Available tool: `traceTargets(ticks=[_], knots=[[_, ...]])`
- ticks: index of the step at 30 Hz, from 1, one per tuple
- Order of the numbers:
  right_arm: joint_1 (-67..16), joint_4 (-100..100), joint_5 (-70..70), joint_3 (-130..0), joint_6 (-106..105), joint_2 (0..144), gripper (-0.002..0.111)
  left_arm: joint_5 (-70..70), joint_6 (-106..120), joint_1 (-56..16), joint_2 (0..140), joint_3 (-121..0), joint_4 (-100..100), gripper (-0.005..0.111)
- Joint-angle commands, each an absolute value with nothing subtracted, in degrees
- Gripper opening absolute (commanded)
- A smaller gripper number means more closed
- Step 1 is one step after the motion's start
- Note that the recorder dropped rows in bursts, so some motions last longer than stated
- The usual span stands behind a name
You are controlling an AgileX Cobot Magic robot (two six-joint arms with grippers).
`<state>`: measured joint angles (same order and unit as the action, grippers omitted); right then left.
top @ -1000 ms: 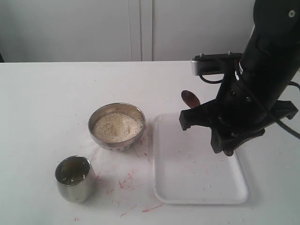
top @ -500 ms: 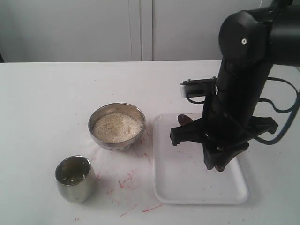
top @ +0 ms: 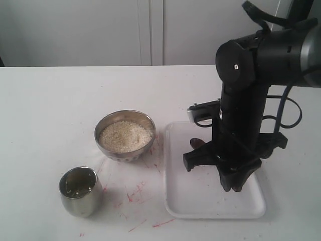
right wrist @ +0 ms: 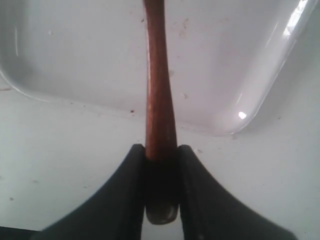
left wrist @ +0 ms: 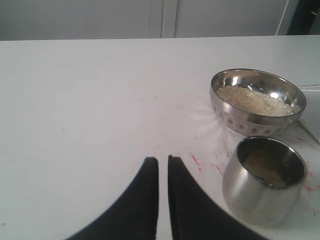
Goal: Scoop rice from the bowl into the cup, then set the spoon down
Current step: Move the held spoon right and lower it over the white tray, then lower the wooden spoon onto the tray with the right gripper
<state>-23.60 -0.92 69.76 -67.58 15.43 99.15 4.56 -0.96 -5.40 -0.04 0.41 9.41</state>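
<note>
- The white table (top: 60, 100) carries everything.
- The white tray (top: 200, 201) lies just right of the bowl.
- The right gripper (right wrist: 161, 150) hangs low over the tray, jaws pinching the wooden spoon (right wrist: 157, 75) by its handle, with the scoop over the tray.
- The left gripper (left wrist: 163, 162) hovers near the cup, jaws almost together and holding nothing.
- The steel bowl (top: 123, 154) holds the rice (top: 125, 135).
- The steel cup (top: 77, 203) stands upright, apart from the bowl.

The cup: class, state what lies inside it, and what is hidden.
Inside the cup only a dark, brownish interior shows, with no grains in view. The near wall hides part of the floor, so whether rice lies there cannot be judged.
</note>
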Motion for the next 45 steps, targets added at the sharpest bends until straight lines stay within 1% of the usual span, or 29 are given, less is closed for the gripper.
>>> traceTargets(ticks=[1,26,45], knots=[[-23.3,0.3,70.0,-67.9,15.1,99.9,0.000,4.4,-1.1,-5.3,0.0,0.0,9.8,0.014],[-23.3,3.6,60.0,-67.9,18.6,102.9,0.000,4.4,-1.1,-5.3,0.0,0.0,9.8,0.014],[-23.3,5.0,57.4,-67.9,18.8,105.8,0.000,4.4,-1.1,-5.3,0.0,0.0,9.8,0.014]])
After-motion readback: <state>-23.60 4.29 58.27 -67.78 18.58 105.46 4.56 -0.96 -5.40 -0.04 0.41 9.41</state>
